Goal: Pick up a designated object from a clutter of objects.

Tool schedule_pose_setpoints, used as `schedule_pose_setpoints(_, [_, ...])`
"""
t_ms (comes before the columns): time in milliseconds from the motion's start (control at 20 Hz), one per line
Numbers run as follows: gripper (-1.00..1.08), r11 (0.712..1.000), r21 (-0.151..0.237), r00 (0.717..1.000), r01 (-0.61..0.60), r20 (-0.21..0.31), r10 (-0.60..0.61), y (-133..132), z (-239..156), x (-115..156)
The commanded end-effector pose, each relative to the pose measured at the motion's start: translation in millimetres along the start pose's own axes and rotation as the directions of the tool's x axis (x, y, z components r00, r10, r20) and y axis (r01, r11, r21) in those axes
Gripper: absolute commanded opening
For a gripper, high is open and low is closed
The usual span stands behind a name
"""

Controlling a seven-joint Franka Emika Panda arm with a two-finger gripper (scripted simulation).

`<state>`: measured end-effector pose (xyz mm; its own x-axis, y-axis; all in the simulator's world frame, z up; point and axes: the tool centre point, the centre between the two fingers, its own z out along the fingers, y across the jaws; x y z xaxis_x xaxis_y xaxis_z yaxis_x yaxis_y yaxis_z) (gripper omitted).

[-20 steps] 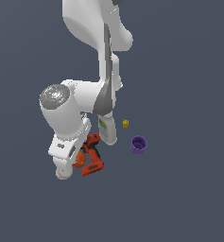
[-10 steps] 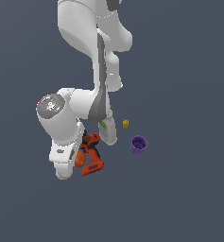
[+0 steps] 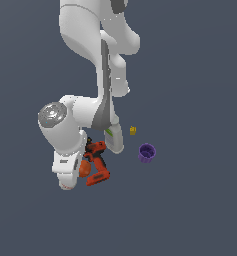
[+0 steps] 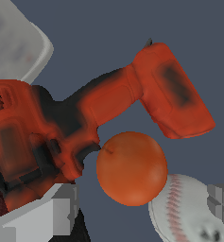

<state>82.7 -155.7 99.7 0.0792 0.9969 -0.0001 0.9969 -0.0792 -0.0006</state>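
The orange ball (image 4: 131,168), the designated object, lies on the floor against the red-and-black drill (image 4: 85,118), with the white red-stitched baseball (image 4: 184,210) touching its other side. My gripper (image 4: 137,212) hangs open just above it. One grey fingertip (image 4: 54,215) is near the drill and the other (image 4: 221,201) is over the baseball; neither touches the ball. In the exterior view the gripper (image 3: 69,176) is low over the clutter. Much of the orange ball (image 3: 83,169) shows between the hand and the drill (image 3: 97,164).
A white green-labelled bottle (image 3: 114,138) stands behind the drill, partly hidden by the arm, and shows blurred in the wrist view (image 4: 14,42). A purple cup (image 3: 147,153) and a tiny yellow block (image 3: 133,130) sit toward the exterior view's right, apart from the rest.
The wrist has sunk lower and shifted slightly toward the exterior view's left, closer over the ball and drill. The objects have not moved.
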Motion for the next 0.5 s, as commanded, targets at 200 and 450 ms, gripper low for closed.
schedule_pose_setpoints(200, [1.00, 1.000, 0.000, 1.000, 0.002, 0.000, -0.002, -0.3, 14.4, 0.3])
schedule_pose_setpoints(450, [1.00, 1.000, 0.000, 1.000, 0.004, 0.000, -0.004, -1.1, 40.9, 0.5])
